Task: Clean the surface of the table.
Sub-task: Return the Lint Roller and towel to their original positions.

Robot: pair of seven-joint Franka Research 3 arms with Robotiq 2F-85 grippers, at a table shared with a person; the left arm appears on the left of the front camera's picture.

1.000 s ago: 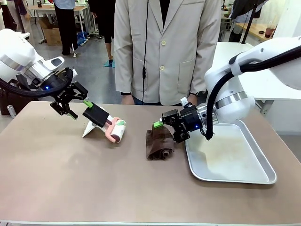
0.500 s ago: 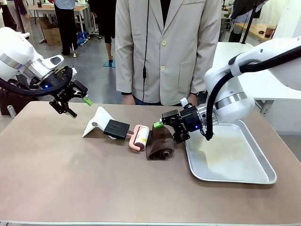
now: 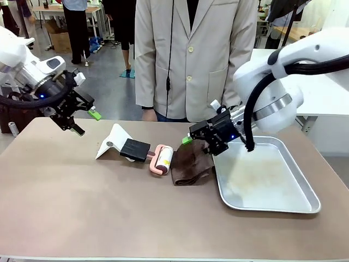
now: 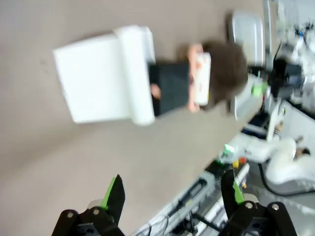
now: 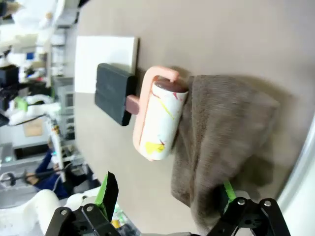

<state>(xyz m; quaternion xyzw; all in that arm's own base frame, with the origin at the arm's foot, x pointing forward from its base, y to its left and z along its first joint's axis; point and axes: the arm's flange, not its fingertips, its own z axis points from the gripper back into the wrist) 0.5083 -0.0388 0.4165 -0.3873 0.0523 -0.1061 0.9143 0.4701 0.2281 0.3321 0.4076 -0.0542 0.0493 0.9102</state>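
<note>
Now both black green-padded grippers stand spread wide and hold nothing: the left gripper (image 3: 83,123) at upper left, the right gripper (image 3: 197,137) just above one crumpled brown cloth (image 3: 190,168). Filling the frame's lower half, the brownish-taupe table (image 3: 82,207) carries one pink-framed lint roller with a black handle (image 3: 150,154), one white folded card (image 3: 112,141) and one shiny steel tray (image 3: 266,180).

Both tools (image 3: 82,122) (image 3: 197,140) wide open, empty
</note>
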